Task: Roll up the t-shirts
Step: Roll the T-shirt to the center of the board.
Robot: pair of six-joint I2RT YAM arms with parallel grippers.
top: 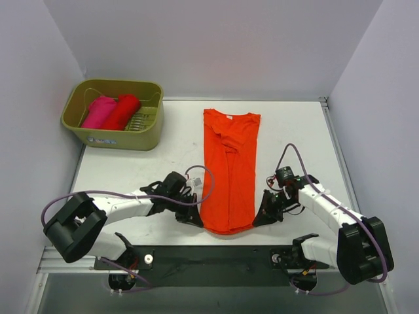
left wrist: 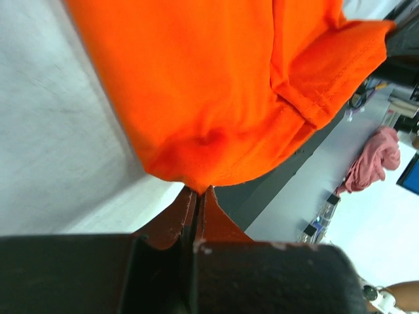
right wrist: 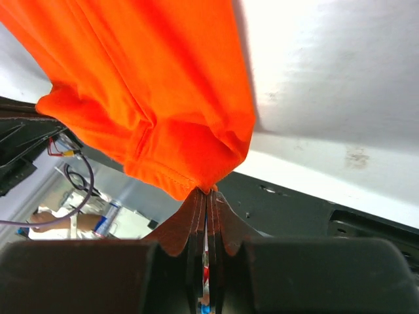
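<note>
Item: orange-red t-shirt (top: pixel 229 170), folded lengthwise into a narrow strip, lying flat on the desk (top: pixel 163 150) between the two arms; collar at the far end, hem at the near edge.
Other stock: magenta pink t-shirt (top: pixel 98 112) and deeper red t-shirt (top: pixel 122 111), side by side and touching inside the olive-green basket (top: pixel 111 140) at the far left corner, well apart from the work.
Left gripper (top: pixel 194 218): fingers pressed together, pinching the near-left corner of the hem at the very tips.
Right gripper (top: pixel 260 219): likewise closed, nipping the near-right corner of the hem.
Step in hand: start of the roll, by my reading; both hem corners are seized and no turn of cloth is formed yet.
Next move calls for: both grippers opening and letting go of the hem.
Risk: the hold is shallow on thin cloth, so a corner could slip free.
Hard to make out: how deep the cloth sits between the fingers; the fingertips from above, masked by the gripper bodies; whether the basket pair are true rolls or loose bundles; the creased folds below the collar.
</note>
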